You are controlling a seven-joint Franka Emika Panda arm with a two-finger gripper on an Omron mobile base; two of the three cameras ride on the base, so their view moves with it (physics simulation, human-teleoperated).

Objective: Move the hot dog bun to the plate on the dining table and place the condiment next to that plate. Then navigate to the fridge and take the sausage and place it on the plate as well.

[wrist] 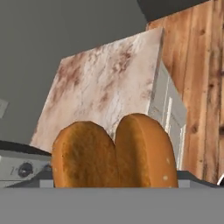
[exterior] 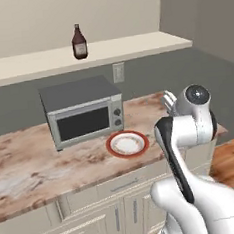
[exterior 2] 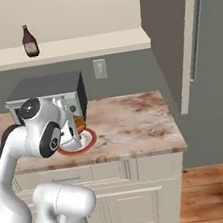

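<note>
The tan-orange hot dog bun [wrist: 114, 153] looms large in the hand view, its lengthwise split facing the camera. My gripper [wrist: 116, 177] is shut on it, with a dark fingertip at each side. From the right base view the bun [exterior 2: 80, 123] hangs just above the counter, beside the microwave. The condiment [exterior: 79, 42], a dark brown bottle with a pale label, stands on the wall shelf [exterior 2: 29, 41]. A dark grey wall [exterior 2: 172, 33] rises at the counter's right end. The plate, the dining table and the sausage are out of view.
A red-rimmed white plate [exterior: 127, 143] lies bare on the marbled counter [exterior: 22, 162] in front of a grey microwave [exterior: 81, 112]. Cream cabinets stand below the counter. Wood floor [exterior 2: 217, 194] lies to the right.
</note>
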